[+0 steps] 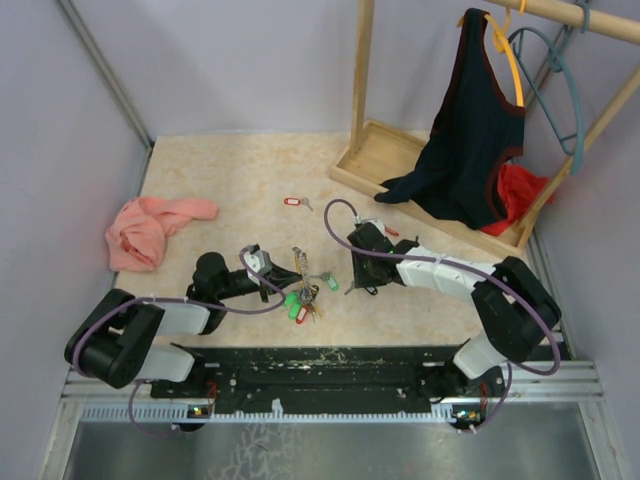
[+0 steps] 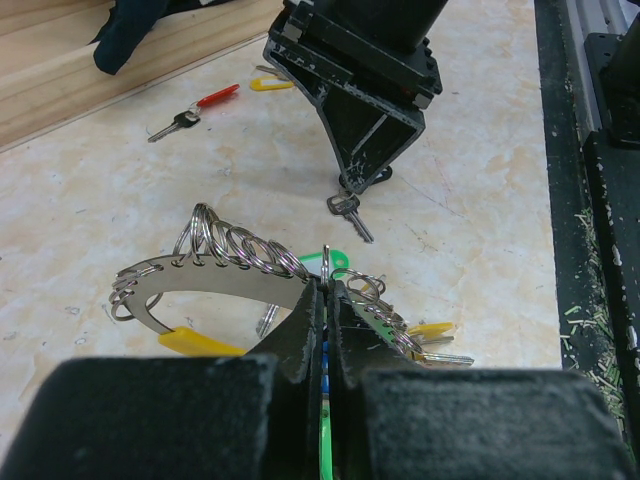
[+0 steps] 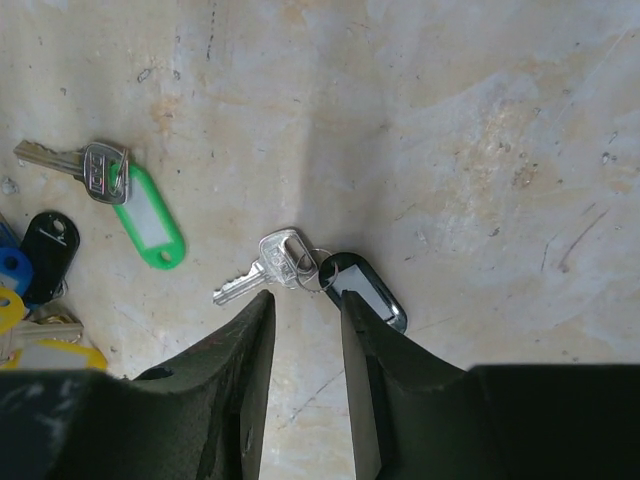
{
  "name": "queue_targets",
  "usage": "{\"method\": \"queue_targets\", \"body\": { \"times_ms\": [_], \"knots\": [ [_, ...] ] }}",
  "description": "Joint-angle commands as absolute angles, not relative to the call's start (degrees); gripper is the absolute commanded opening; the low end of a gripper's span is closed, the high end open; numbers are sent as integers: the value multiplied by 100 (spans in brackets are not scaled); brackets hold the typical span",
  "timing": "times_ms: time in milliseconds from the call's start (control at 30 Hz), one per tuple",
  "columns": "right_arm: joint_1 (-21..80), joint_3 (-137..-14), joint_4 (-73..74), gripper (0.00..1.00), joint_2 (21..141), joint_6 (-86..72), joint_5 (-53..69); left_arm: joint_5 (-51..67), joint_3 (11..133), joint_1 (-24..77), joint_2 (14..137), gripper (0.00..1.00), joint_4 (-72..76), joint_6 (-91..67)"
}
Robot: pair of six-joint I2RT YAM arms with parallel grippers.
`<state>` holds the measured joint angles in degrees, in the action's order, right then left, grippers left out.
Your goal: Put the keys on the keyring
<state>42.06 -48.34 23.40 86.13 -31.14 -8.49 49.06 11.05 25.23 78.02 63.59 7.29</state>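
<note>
Right gripper (image 3: 305, 300) open over black-tagged key (image 3: 283, 258), left gripper (image 2: 325, 300) clenched on keyring (image 2: 220, 283); key's flat on bench (image 3: 480, 150), I might skid off.

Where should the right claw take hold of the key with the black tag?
Probably at its silver head, coming straight down from above. The key lies flat, with the blade and black tag splayed to opposite sides, and the open right claw hangs just over it.

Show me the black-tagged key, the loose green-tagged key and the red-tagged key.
black-tagged key (image 3: 365, 292): right wrist view, on its plastic tag.
loose green-tagged key (image 3: 152, 222): right wrist view, on its green tag.
red-tagged key (image 1: 292, 202): top external view, on its red tag.
</note>
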Motion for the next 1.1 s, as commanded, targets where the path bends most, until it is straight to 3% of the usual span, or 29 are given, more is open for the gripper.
{"method": "queue_targets", "body": {
  "times_ms": [0, 367, 767, 1067],
  "knots": [
    [4157, -4821, 1935, 33, 8796, -3608, -913, 5001, 1098, 2485, 7733, 0, 6555, 668],
    [4157, -4939, 1874, 24, 9167, -3413, -1346, 5017, 1121, 2486, 7794, 0, 6559, 658],
    [4115, -5231, 2028, 26, 8865, -2052, -1160, 5036, 1134, 2479, 7814, 0, 6513, 667],
    [3697, -4902, 1645, 28, 8371, -1132, -75, 5056, 1134, 2483, 7751, 0, 6452, 693]
  ]
}}
